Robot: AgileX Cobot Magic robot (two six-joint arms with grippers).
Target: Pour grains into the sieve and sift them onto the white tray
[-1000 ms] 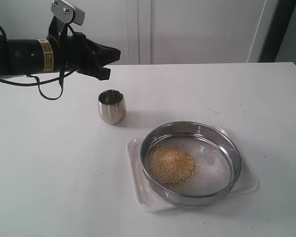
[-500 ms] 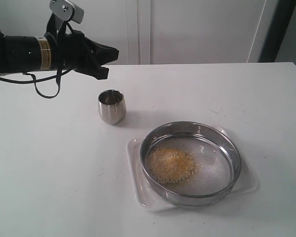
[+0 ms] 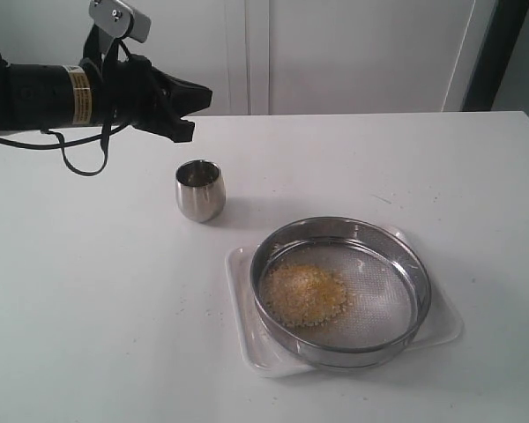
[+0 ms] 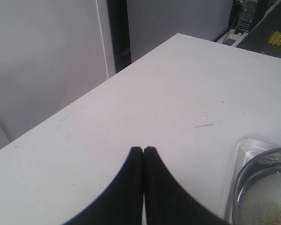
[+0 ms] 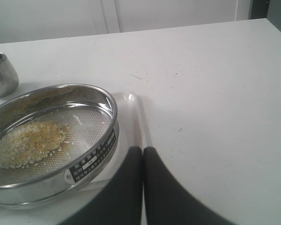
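As fine yellow-orange and pale grains (image 3: 304, 293) lie heaped, nothing is gripped

They sit on the mesh of the wide round steel-rimmed sieve (image 3: 344, 355), itself on the flat white plastic tray (image 3: 444, 324) on the white desk (image 3: 88, 291). Left hand (image 4: 143, 151) and right hand (image 5: 143, 150) each show black fingers (image 4: 129, 187) pressed together, empty.

Black label (image 5: 88, 164) on sieve (image 5: 84, 131) wall: print illegible. Arm sticker (image 3: 78, 95) likewise.

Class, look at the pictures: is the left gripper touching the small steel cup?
Apart. The exterior view shows the left gripper held up in the air away from the cup, with white table plainly showing between them.
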